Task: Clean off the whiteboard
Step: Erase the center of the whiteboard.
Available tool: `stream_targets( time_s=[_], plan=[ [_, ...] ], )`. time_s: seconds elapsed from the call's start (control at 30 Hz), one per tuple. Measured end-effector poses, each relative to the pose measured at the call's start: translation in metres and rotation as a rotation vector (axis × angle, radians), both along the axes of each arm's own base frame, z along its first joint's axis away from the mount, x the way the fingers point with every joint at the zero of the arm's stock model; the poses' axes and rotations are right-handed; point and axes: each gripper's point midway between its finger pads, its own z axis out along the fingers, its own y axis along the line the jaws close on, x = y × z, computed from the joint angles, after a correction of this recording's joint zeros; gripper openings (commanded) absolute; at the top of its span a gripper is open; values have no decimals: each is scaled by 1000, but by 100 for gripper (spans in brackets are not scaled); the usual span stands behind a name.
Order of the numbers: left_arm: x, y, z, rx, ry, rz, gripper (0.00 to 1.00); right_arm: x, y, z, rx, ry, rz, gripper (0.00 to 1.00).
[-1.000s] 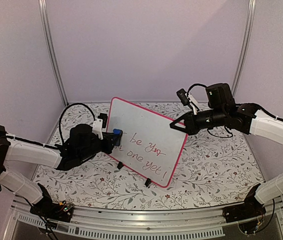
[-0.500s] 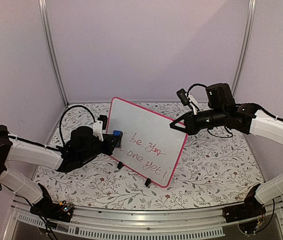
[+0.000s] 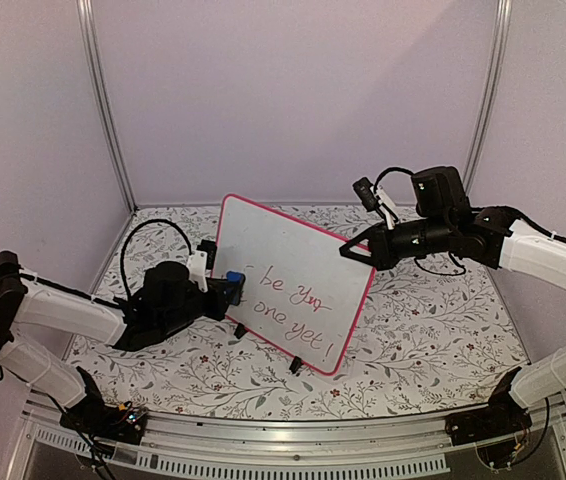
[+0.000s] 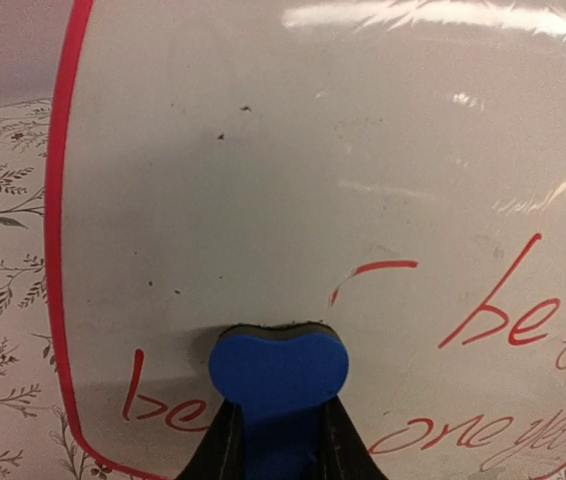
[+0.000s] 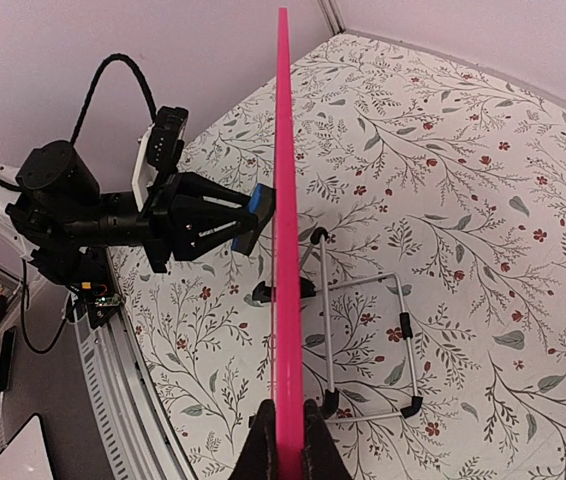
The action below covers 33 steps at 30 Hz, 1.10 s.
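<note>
The whiteboard (image 3: 273,240) stands propped at the centre of the counter (image 3: 433,330), red writing present; right pincer (image 3: 348,252) clamped on its upper right edge; left pincer (image 4: 278,440) clamped on blue eraser (image 4: 278,370), pressed to the lower-left face. Risk: excess wiping pressure pivots the board out of that thin edge grip

Whiteboard (image 3: 285,250) stands mid-table as barrier; left gripper (image 3: 226,290) with eraser (image 4: 278,365) occupies near-left face; wire stand (image 5: 401,325) behind; floral tabletop (image 3: 433,330) right of board open.

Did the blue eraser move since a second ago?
Yes. The blue eraser slid down the whiteboard, closer to the black foot below it.
</note>
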Motion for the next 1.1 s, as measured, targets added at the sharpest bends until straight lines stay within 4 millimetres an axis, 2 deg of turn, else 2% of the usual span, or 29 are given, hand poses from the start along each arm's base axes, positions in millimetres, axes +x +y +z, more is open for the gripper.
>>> stream_targets(
  time_s=[0.47, 1.1],
  plan=[
    [5, -5, 4, 65, 3, -10, 15, 1, -1, 0, -1, 4, -12, 0],
    [12, -19, 27, 104, -45, -49, 15, 3, -1, -1, 0, 9, -22, 0]
  ],
)
